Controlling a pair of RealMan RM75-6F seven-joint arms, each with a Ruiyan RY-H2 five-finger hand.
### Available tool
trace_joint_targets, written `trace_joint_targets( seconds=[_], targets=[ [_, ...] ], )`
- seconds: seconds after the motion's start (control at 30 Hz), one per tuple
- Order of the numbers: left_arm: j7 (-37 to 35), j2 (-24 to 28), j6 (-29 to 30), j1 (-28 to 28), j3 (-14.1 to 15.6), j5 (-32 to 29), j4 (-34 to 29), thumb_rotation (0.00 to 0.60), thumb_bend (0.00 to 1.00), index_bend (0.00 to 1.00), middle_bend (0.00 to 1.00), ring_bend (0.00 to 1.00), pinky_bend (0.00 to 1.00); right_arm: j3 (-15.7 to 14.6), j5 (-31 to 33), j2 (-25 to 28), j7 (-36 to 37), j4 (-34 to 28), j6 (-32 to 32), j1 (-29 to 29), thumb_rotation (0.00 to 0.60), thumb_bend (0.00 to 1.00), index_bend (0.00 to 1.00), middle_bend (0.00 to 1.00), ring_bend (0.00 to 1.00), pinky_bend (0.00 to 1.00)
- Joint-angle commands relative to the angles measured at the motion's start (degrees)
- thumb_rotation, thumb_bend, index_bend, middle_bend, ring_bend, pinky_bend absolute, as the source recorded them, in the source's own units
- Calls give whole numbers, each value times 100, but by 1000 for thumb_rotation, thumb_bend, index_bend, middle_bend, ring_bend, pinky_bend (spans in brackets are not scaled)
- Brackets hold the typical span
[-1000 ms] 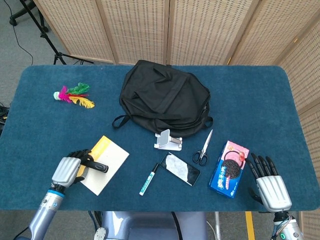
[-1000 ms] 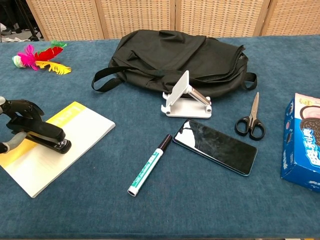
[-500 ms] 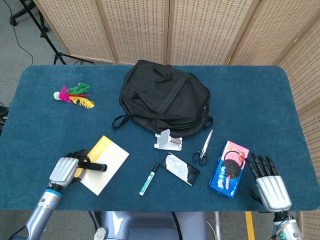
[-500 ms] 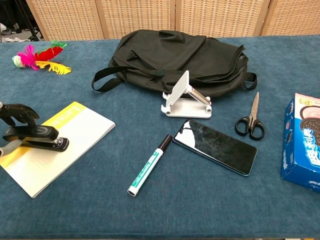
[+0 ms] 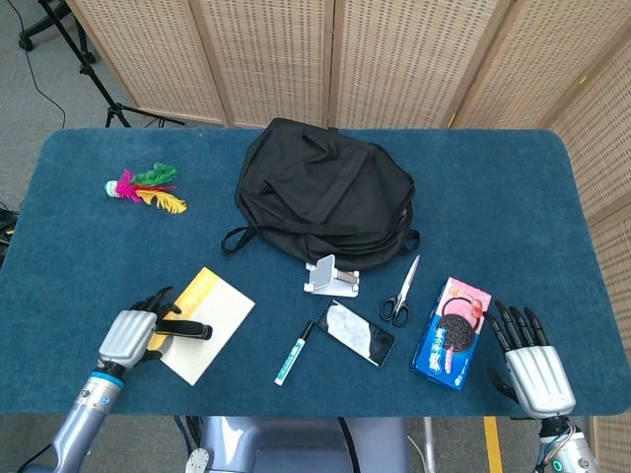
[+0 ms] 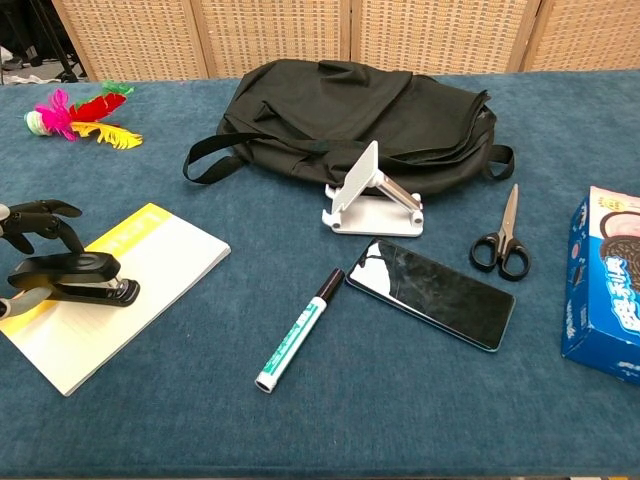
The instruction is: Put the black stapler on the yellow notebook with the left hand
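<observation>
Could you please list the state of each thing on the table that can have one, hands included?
black stapler: closed, lying on the yellow notebook
yellow notebook: closed, flat
left hand: fingers spread beside the stapler; contact unclear
right hand: open, empty
scissors: blades closed
marker: capped
phone: screen dark
phone stand: unfolded, empty
backpack: lying flat
cookie box: lying flat
</observation>
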Motion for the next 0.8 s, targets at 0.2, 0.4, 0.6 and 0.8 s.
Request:
trace_joint_targets(
  seconds=[0.2, 0.4, 0.6, 0.8],
  targets=[
    [88, 339, -230, -75, 49, -51, -359, 600, 291, 126, 0, 20, 154, -1, -31, -17, 26, 21, 25, -3, 600, 336, 67, 0, 0, 0],
    [0, 558, -242, -83, 46, -27, -679, 600, 243, 32, 0, 0, 88, 3, -25, -18, 33, 26, 29, -5, 600, 337, 67, 0, 0, 0],
    [-226, 1092, 135, 24, 11, 254, -1329, 600, 241, 32, 0, 0, 76, -1, -54, -25, 56, 33, 41, -3, 600, 336, 67, 0, 0, 0],
    [-161, 1574, 392, 213, 76, 235, -1979, 600, 240, 32, 0, 0, 76, -19, -111, -36, 69, 47, 60, -4, 600, 336, 67, 0, 0, 0]
  ],
)
